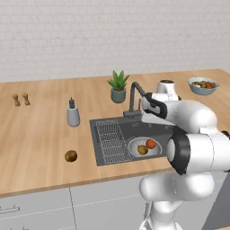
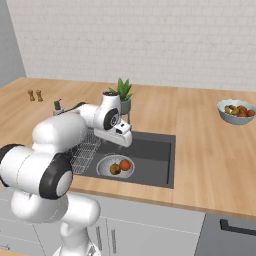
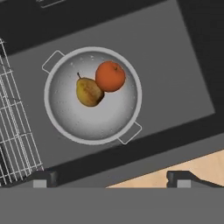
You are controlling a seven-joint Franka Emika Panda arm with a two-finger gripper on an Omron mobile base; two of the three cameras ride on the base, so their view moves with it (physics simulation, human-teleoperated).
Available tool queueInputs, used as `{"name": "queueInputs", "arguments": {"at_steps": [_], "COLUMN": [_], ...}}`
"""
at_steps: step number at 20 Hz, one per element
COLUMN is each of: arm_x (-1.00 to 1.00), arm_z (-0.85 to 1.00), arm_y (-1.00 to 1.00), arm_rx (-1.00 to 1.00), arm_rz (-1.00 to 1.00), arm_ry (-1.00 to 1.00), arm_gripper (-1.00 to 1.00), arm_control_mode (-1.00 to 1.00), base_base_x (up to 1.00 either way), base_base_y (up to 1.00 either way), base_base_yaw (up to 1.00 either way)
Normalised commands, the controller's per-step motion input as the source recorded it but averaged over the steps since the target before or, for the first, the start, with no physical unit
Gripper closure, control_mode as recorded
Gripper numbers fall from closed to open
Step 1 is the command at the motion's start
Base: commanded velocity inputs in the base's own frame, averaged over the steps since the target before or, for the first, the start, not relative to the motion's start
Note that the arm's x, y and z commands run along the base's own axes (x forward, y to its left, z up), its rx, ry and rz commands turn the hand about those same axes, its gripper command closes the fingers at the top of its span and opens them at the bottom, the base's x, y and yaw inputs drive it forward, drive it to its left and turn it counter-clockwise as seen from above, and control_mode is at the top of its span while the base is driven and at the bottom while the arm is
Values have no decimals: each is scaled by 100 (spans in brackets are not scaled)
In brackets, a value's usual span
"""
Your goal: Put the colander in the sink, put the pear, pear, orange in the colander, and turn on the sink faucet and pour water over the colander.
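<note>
Colander (image 3: 92, 95) sat in the sink (image 3: 175, 78), holding one pear (image 3: 89, 92) touching the orange (image 3: 110, 76). My gripper (image 3: 113, 179) hung spread and empty above. Second pear (image 1: 70, 156) lay on the counter's (image 1: 40, 134) front edge, left of the sink; I judged a centred overhead grasp best.

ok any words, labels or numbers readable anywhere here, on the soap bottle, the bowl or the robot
None: no text can be read in any view.
The soap bottle is plain grey, with no label.
The fruit bowl and the colander carry no marks.
The arm is plain white and dark, with no brand or number.
The shakers are too small to show any marking.
</note>
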Motion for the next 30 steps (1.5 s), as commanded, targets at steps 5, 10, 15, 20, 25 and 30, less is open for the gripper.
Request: {"name": "queueInputs", "arguments": {"at_steps": [5,10,15,20,25,30], "arm_x": [-76,-33,-1,0,0,0], "arm_z": [38,33,22,3,0,0], "arm_y": [31,82,87,83,70,67], "arm_rx": [0,0,0,0,0,0], "arm_rz": [0,0,1,2,5,4], "arm_ry": [-14,-14,-8,0,0,0], "arm_gripper": [-100,-100,-100,-100,-100,-100], "arm_control_mode": [-100,-100,-100,-100,-100,-100], "base_base_x": [0,0,0,0,0,0], "base_base_y": [0,0,0,0,0,0], "base_base_yaw": [0,0,0,0,0,0]}}
